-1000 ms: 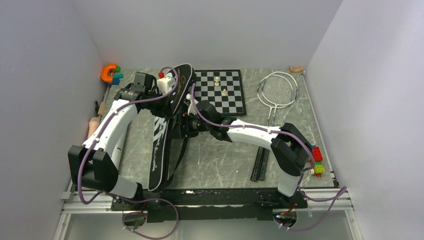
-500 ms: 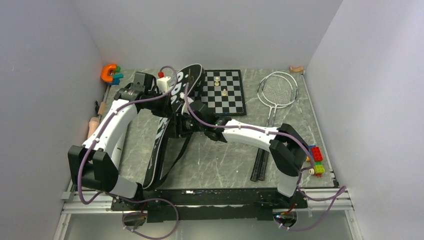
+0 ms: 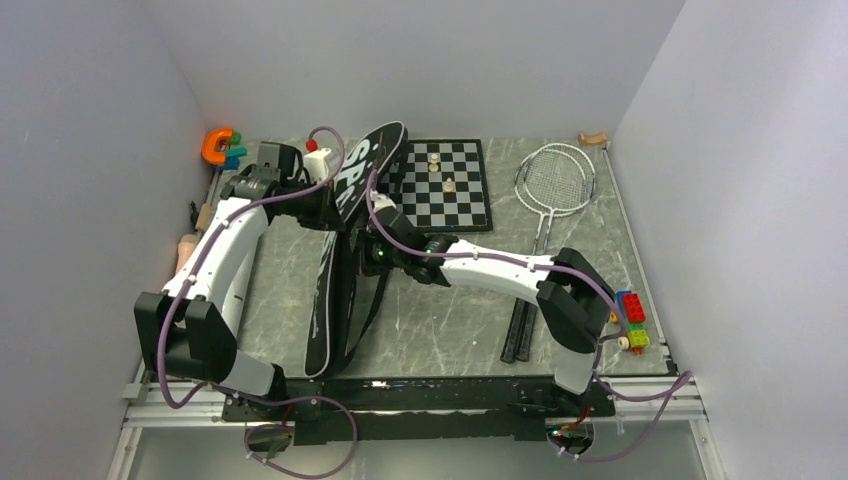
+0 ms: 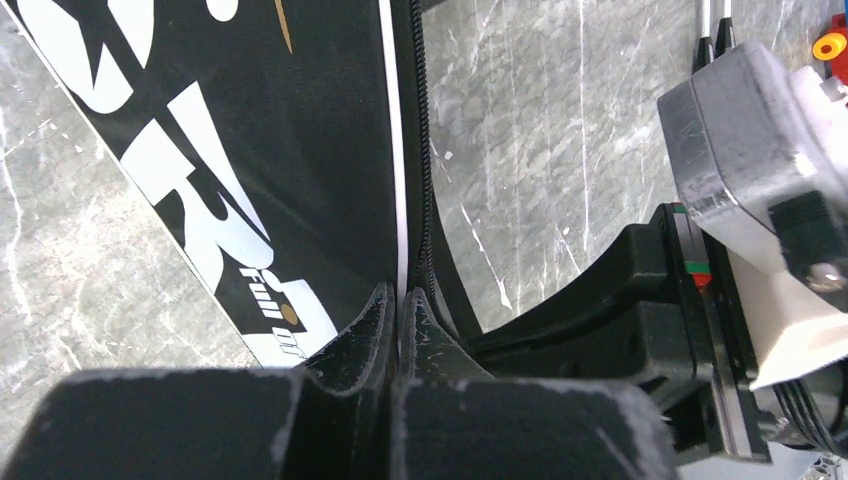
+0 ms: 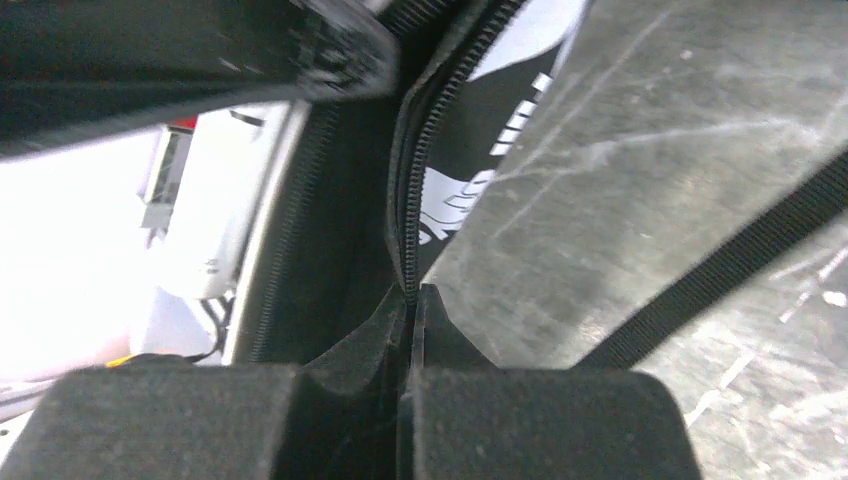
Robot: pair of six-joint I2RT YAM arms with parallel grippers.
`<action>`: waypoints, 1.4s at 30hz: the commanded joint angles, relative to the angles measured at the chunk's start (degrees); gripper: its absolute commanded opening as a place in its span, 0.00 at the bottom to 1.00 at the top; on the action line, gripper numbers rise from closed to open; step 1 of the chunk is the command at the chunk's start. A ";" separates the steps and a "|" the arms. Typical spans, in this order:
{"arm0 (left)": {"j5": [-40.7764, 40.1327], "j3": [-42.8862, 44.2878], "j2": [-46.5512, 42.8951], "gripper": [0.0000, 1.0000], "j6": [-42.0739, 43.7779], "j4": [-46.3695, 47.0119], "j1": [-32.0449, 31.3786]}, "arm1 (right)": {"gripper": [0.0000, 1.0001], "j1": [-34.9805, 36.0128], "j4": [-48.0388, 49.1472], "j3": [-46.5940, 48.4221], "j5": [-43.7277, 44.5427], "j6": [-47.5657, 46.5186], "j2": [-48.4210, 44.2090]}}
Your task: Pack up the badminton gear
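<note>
Left gripper [image 4: 400,300] jaws clamped on one zipper edge of the black SPORT racket bag [image 3: 325,320]; right gripper [image 5: 412,295] jaws clamped on the facing edge. Bag lies left-centre on the table [image 3: 450,320], head end tilted up. Likely opening the mouth: spread both edges evenly, without slipping off.

The bag [image 4: 280,150] looks like matt black cloth with smooth white printed lettering, plus a fine-toothed zipper [image 5: 408,200] and a ribbed woven strap [image 5: 720,265]. The tabletop [image 4: 560,150] is grey marbled stuff, smooth with a slight sheen. The left gripper [image 4: 398,300] has grainy matt black plastic-looking fingers [image 4: 350,340], scuffed pale at the edges, and the racket heads [image 3: 555,180] look like shiny silver metal.
</note>
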 commanded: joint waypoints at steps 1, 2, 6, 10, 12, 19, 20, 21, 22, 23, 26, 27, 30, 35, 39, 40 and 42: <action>3.53 2.60 -1.58 0.00 0.38 -0.97 1.32 | 0.00 -0.32 -2.85 -1.39 9.11 -2.11 -2.85; 3.53 2.38 -1.74 0.00 0.40 -1.08 1.77 | 0.00 -0.34 -3.45 -1.82 10.02 -2.30 -3.53; 3.88 1.68 -2.63 0.00 2.60 -1.11 2.95 | 0.00 -0.34 -4.61 -4.31 11.54 -2.26 -5.70; 3.98 1.48 -2.94 0.00 3.48 -1.12 3.51 | 0.00 -0.30 -5.63 -6.98 11.77 -0.77 -7.15; 3.92 1.06 -3.07 0.00 3.92 -0.78 3.98 | 0.00 -0.33 -5.99 -9.03 12.05 -0.10 -8.34; 7.37 -0.62 -3.37 0.00 5.51 0.03 5.96 | 0.00 -0.50 -8.11 -13.38 13.66 2.02 -11.76; 7.52 -0.94 -3.62 0.00 5.84 0.01 6.22 | 0.00 -0.66 -8.37 -13.94 13.90 2.45 -12.14; 7.82 -1.23 -3.93 0.00 6.11 0.01 6.47 | 0.00 -0.96 -8.27 -14.68 13.55 2.72 -12.45; 8.05 -1.45 -4.49 0.00 6.45 -0.04 6.61 | 0.03 -1.35 -7.95 -15.41 13.21 3.19 -12.81; 7.94 -1.68 -4.92 0.00 6.79 -0.15 6.76 | 0.09 -1.78 -7.68 -16.11 12.52 3.54 -13.27; 7.59 -2.90 -6.38 0.00 7.53 -0.14 6.90 | 0.25 -3.86 -6.72 -17.12 10.12 4.17 -14.80; 7.62 -3.27 -6.84 0.00 7.66 -0.10 6.86 | 0.28 -4.86 -6.38 -16.96 9.05 4.30 -15.52; 7.84 -4.34 -7.85 0.00 7.95 -0.24 6.90 | 0.32 -7.60 -5.92 -13.72 6.39 3.42 -17.09; 8.82 -5.77 -9.34 0.00 8.04 -0.17 6.99 | 0.46 -10.88 -11.01 -1.10 4.84 -0.25 -12.57; 9.98 -6.19 -10.76 0.00 7.94 -0.57 7.23 | 0.57 -11.87 -12.67 7.87 3.80 -3.83 -6.63; 10.40 -6.31 -11.23 0.00 8.07 -0.74 7.35 | 0.58 -11.92 -12.75 9.86 3.52 -4.42 -5.04; 10.83 -6.58 -12.10 0.00 8.05 -1.02 7.58 | 0.62 -11.95 -13.09 13.24 3.44 -5.30 -2.12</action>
